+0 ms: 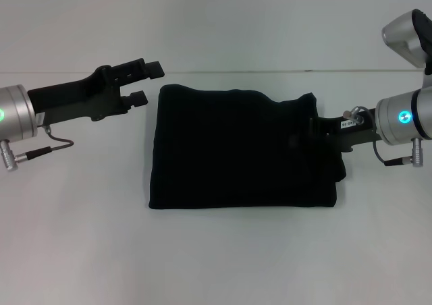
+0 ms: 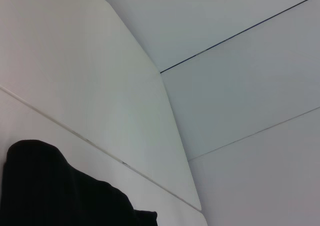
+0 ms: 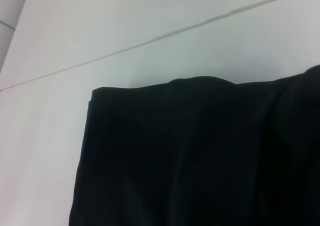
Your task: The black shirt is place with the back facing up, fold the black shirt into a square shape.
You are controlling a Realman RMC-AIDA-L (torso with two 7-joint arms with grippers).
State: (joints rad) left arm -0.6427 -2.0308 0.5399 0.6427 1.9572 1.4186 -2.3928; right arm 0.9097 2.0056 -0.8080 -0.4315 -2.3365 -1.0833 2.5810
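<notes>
The black shirt [image 1: 239, 150] lies folded into a rough rectangle in the middle of the white table [image 1: 81, 237], plain side up with no lettering showing. Its right edge is bunched and uneven. My left gripper [image 1: 148, 82] hovers open just off the shirt's far left corner, holding nothing. My right gripper [image 1: 316, 131] reaches in at the shirt's right edge and overlaps the cloth, black against black. In the left wrist view a corner of the black shirt [image 2: 50, 191] shows low in the picture. In the right wrist view the black shirt [image 3: 200, 161] fills the lower part, with one straight folded edge and a corner.
A seam in the tabletop runs just behind the shirt, with more white table beyond it. Bare white tabletop surrounds the shirt in front and on both sides. Part of my right arm's upper link [image 1: 408, 35] hangs at the top right.
</notes>
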